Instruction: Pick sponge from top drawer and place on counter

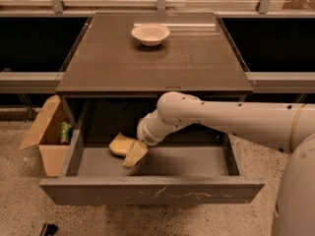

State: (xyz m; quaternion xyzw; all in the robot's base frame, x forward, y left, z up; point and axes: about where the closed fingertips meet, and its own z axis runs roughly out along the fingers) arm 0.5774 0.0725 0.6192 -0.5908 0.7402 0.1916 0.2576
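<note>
The top drawer [152,190] is pulled open below the counter [162,63]. The pale-yellow sponge [119,143] lies on the drawer floor at the left, about midway front to back. My gripper [135,155] reaches down into the drawer from the right and sits at the sponge's right front edge, touching or overlapping it. Its yellowish end hides part of the sponge. The white arm [221,119] crosses over the right half of the drawer.
A white bowl [150,33] stands at the back middle of the counter. An open cardboard box [43,132] with a green item [66,132] sits on the floor left of the cabinet. Dark shelves flank the cabinet on both sides.
</note>
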